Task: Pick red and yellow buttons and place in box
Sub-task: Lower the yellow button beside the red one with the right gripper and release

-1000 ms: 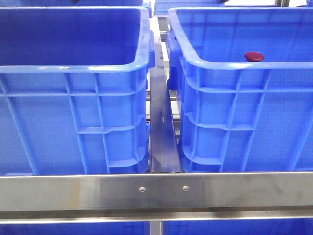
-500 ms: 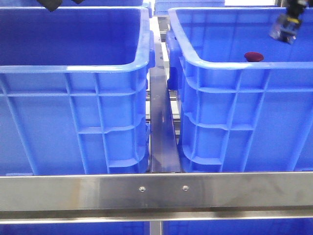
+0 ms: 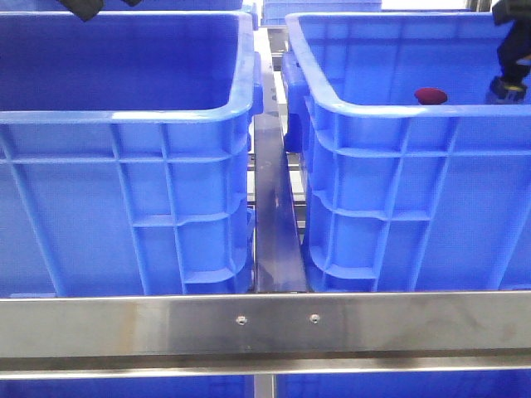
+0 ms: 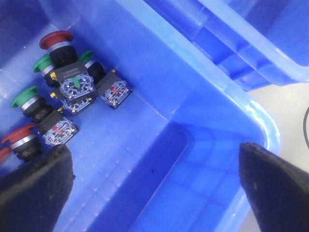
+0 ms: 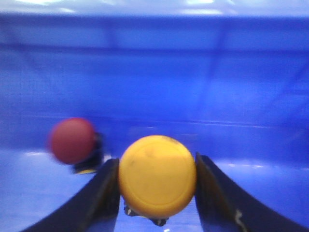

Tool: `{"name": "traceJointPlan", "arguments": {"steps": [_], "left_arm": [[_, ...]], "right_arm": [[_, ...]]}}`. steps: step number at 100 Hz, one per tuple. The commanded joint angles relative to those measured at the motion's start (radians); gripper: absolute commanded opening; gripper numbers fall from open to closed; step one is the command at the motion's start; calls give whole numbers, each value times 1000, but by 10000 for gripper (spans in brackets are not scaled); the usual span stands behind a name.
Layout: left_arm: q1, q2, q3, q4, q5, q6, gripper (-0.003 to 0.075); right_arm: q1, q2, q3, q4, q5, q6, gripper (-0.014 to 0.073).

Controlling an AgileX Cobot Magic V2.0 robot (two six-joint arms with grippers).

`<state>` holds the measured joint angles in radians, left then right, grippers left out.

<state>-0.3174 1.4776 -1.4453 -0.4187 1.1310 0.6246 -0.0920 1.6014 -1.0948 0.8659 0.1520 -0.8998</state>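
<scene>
The yellow button (image 5: pixel 157 176) sits pinched between my right gripper (image 5: pixel 157 193) fingers, cap facing the wrist camera, stem hidden behind it, so that side is clamped on it and already down inside the right-hand box (image 3: pixel 398 109). The red button (image 5: pixel 72 140) lies on the box floor just off to one side of my fingers and a bit further out, so I reckon a release here lands yellow next to it. My left gripper (image 4: pixel 154 193) hangs spread wide over the other box (image 4: pixel 227 104), holding nothing.
</scene>
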Motion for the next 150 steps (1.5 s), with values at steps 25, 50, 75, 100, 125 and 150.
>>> {"name": "traceJointPlan", "arguments": {"steps": [25,50,75,100,125,150], "left_arm": [[2,-40,-34,-37,-26,-9,649],[2,-40,-34,-37,-24,-9,649],[2,-40,-34,-37,-24,-9,649],[2,-40,-34,-37,-22,-9,649],[2,-40,-34,-37,-9,-9,649],[2,-40,-34,-37,-9,-9,649]], "right_arm": [[-8,66,-40,10,-209,-12,174],[-5,134,-79,108,-216,-10,174],[-5,176,-88,165,-212,-10,174],[-5,182,-88,166,-211,-10,424],[-5,164,-88,168,-214,-10,510],[-5,103,-88,168,-209,-10,510]]}}
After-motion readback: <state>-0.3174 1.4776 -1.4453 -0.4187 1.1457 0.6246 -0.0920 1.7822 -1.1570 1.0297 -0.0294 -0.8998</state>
